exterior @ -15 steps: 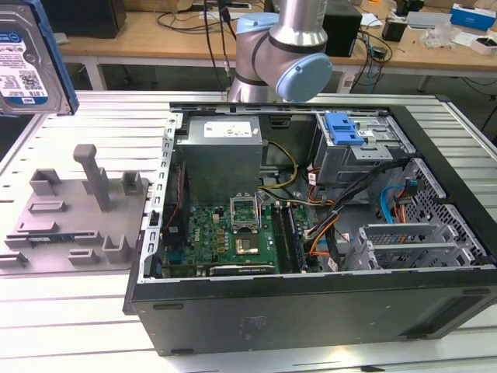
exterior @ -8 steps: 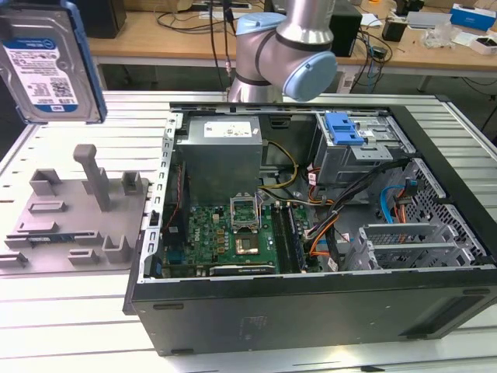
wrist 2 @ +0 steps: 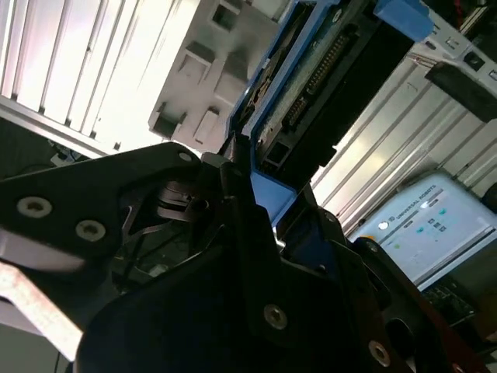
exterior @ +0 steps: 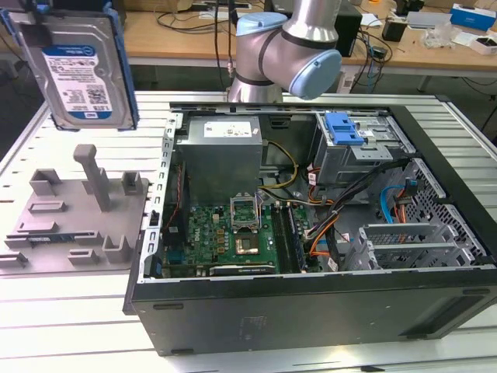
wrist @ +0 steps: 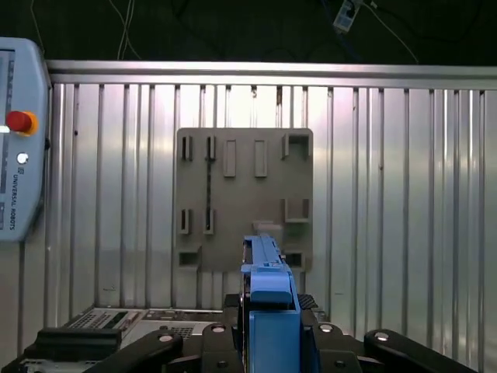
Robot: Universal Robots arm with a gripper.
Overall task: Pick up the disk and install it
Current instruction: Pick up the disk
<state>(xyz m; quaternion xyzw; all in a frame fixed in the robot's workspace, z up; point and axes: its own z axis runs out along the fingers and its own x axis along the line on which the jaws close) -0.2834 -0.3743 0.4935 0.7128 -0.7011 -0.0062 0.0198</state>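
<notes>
Blue & white label [exterior: 78,85] on the disk [exterior: 74,35]: several lines of print, too small to make out. White sticker [exterior: 227,127] on the grey power supply box [exterior: 221,159]: print illegible. Teach pendant [wrist: 19,155] in the first wrist view: one line of lettering along its edge, below a red button [wrist: 19,122]. Its lit screen [wrist 2: 423,225] in the second wrist view: short heading & small icons

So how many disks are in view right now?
1: the disk, held in the jaws above the grey fixture plate at the exterior view's left. The case's drive cage could hide another.
</notes>
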